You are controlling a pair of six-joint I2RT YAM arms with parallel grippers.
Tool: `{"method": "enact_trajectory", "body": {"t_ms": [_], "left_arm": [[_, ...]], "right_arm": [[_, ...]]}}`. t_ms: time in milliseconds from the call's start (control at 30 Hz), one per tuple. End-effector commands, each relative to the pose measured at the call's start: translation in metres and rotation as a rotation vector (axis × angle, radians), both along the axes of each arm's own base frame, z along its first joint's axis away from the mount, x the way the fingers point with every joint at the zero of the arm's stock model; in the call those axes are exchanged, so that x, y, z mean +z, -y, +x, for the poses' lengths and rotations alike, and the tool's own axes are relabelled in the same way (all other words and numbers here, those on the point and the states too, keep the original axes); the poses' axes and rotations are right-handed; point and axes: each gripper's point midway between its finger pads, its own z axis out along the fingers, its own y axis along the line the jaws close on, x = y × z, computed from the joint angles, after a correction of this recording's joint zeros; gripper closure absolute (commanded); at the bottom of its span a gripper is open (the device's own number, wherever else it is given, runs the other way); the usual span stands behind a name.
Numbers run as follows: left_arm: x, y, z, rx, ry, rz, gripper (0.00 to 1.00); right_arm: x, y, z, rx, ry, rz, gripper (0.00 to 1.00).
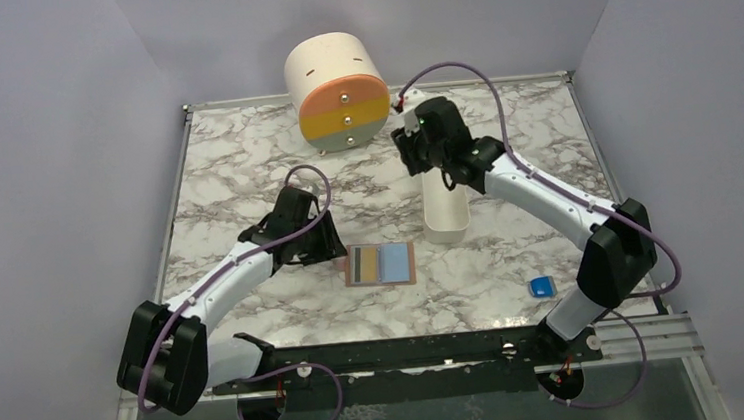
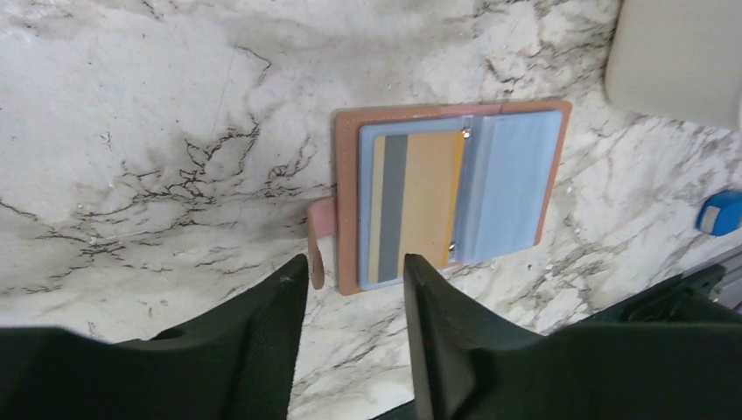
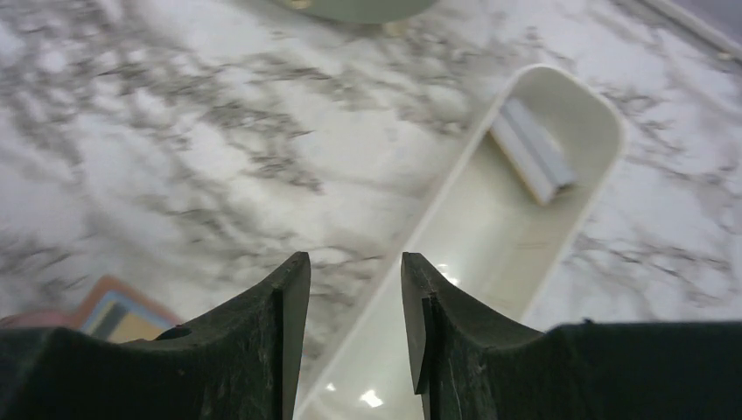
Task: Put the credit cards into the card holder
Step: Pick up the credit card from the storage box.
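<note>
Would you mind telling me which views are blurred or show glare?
Right wrist view: marble table smeared by blur, bright glare spots inside the white tray. Left wrist view: card holder sharp. Top view: even light, no glare.

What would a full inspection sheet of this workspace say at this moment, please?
Surface: white-grey marble-pattern table top, no spills seen.
Job's things: tan-brown leather card holder lies open flat, with a tan plastic card with grey stripe in its left sleeve; pale blue-grey cards lie at the far end of the long white oblong tray.
Clutter: cream drum with orange, yellow and green face; small bright blue block.
Grippers: left claw open, empty, by the holder's edge; right claw open, empty, over the tray.
Cables: purple cables loop along both arms.
Surroundings: plain lilac walls on three sides.
</note>
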Motion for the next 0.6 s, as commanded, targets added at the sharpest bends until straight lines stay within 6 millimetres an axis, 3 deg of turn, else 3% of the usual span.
{"method": "enact_trajectory", "body": {"t_ms": [0, 67, 300, 333, 367, 567], "left_arm": [[0.024, -0.005, 0.012, 0.001, 0.087, 0.017, 0.47], [0.033, -0.004, 0.015, -0.012, 0.118, 0.011, 0.41], [0.068, -0.001, 0.021, -0.064, 0.23, -0.004, 0.26], [0.072, -0.001, 0.021, -0.068, 0.24, -0.01, 0.08], [0.074, -0.001, 0.02, -0.068, 0.248, -0.014, 0.02], [0.081, -0.008, 0.014, -0.062, 0.294, -0.013, 0.01]], "right_arm": [[-0.009, 0.062, 0.057, -0.081, 0.088, -0.212, 0.57], [-0.01, 0.074, 0.075, -0.072, 0.125, -0.246, 0.58], [-0.03, 0.088, 0.11, 0.046, 0.241, -0.428, 0.61], [-0.033, 0.09, 0.114, 0.06, 0.244, -0.448, 0.61], [-0.039, 0.091, 0.117, 0.08, 0.237, -0.471, 0.6], [-0.065, 0.106, 0.139, 0.111, 0.197, -0.563, 0.56]]}}
